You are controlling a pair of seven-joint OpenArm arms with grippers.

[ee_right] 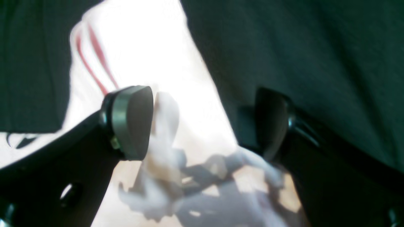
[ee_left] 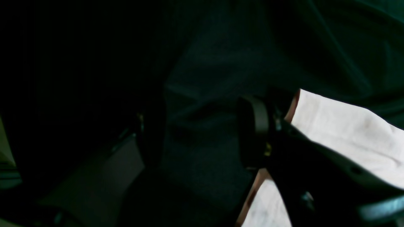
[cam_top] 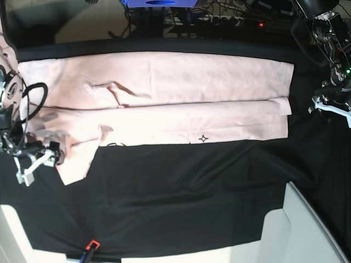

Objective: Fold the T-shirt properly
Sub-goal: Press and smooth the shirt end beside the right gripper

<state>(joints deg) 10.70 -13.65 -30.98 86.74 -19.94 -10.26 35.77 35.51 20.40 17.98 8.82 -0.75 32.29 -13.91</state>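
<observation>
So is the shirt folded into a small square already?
No, the T-shirt lies as a long band across the black cloth, with one sleeve sticking out at the left.

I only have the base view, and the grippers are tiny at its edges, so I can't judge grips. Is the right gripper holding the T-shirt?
Observer: No. In the right wrist view the right gripper stands open, with the T-shirt edge loose between its pads.
Operator: And the left one?
Observer: The left gripper is open too, over the black table cloth; the shirt lies just beside one finger.
</observation>
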